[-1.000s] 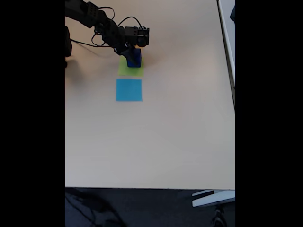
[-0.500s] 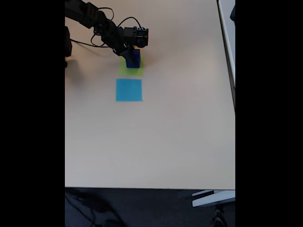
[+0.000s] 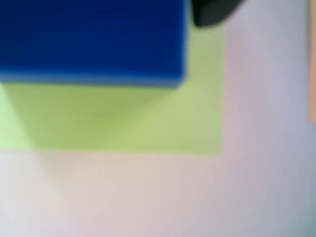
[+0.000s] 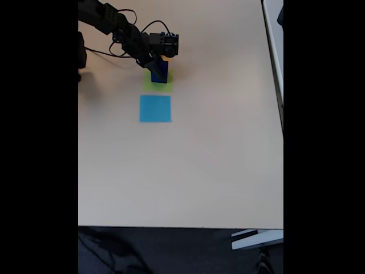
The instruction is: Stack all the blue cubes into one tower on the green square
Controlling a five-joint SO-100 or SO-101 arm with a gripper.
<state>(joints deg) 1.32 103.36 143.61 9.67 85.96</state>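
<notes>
In the fixed view a dark blue cube stands on the green square [image 4: 157, 86] near the table's far left. My gripper [image 4: 158, 68] hangs over it from the upper left, its dark fingers flanking the cube's top. Up close and blurred in the wrist view, a large blue cube [image 3: 89, 39] sits on the green square [image 3: 128, 121], with one dark fingertip [image 3: 212, 12] just off its right side. Whether the fingers press the cube does not show.
A flat light-blue paper square [image 4: 155, 108] lies just in front of the green one. The tan table [image 4: 182, 171] stretches bare toward its near edge. Cables [image 4: 122, 45] trail along the arm. An orange strip [image 3: 312, 64] shows at the wrist view's right edge.
The gripper body has barely moved over the cube. The blue cube has shifted slightly toward the near left on the green square.
</notes>
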